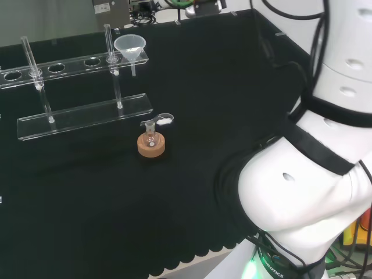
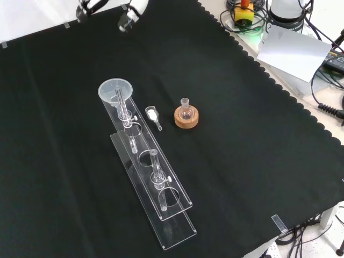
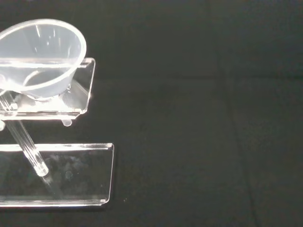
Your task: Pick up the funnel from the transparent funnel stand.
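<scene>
Even bright overhead light; black cloth (image 2: 64, 161) matte, faint glints on clear funnel stand (image 2: 161, 207); shadows weak.

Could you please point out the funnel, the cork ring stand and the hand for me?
funnel (image 2: 115, 89), front view, on its bowl.
cork ring stand (image 2: 186, 119), front view, on its rim.
hand (image 2: 129, 20), front view, on a fingertip.

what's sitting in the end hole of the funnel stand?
The funnel sits in the end hole of the clear stand, cone above the top plate, stem hanging through toward the base plate. Nothing shows inside the cone. The hole's rim is mostly covered by the cone.
</scene>
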You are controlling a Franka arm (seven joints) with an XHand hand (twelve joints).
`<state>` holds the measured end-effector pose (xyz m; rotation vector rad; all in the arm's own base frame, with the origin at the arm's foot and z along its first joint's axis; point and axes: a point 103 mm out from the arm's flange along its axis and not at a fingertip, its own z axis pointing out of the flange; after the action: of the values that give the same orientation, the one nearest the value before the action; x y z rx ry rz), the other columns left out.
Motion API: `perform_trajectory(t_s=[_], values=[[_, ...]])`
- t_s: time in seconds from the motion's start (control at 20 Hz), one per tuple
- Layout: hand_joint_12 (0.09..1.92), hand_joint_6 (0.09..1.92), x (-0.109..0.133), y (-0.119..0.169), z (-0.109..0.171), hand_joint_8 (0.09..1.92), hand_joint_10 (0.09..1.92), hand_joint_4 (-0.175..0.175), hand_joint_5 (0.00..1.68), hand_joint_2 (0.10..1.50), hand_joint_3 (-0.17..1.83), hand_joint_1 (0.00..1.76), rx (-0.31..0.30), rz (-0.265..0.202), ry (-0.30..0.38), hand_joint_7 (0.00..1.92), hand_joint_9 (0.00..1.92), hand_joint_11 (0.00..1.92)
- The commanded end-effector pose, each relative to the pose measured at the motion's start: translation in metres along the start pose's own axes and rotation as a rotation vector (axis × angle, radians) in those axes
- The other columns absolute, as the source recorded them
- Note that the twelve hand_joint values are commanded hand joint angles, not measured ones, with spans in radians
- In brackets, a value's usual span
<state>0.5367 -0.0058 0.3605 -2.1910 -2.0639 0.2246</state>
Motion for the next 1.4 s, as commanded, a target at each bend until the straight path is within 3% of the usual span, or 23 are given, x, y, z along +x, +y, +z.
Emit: perform_trajectory(t_s=[0.05, 0.55, 1.2, 1.4], values=[[1.43, 0.09, 0.046, 0.06, 0.033, 0.65, 0.73, -0.048, 0.25, 1.03, 0.23, 0.37, 0.082, -0.088, -0.059, 0.06, 0.24, 0.08], [1.43, 0.09, 0.063, 0.083, 0.058, 0.66, 0.73, -0.051, 0.22, 0.99, 0.22, 0.41, 0.163, -0.119, -0.061, 0.04, 0.25, 0.09], [1.46, 0.09, 0.063, 0.059, 0.05, 0.68, 0.74, -0.05, 0.2, 0.95, 0.21, 0.43, 0.169, -0.129, -0.06, 0.02, 0.25, 0.11], [1.48, 0.09, 0.074, 0.051, 0.049, 0.7, 0.76, -0.051, 0.17, 0.92, 0.2, 0.47, 0.169, -0.122, -0.095, 0.01, 0.24, 0.17]])
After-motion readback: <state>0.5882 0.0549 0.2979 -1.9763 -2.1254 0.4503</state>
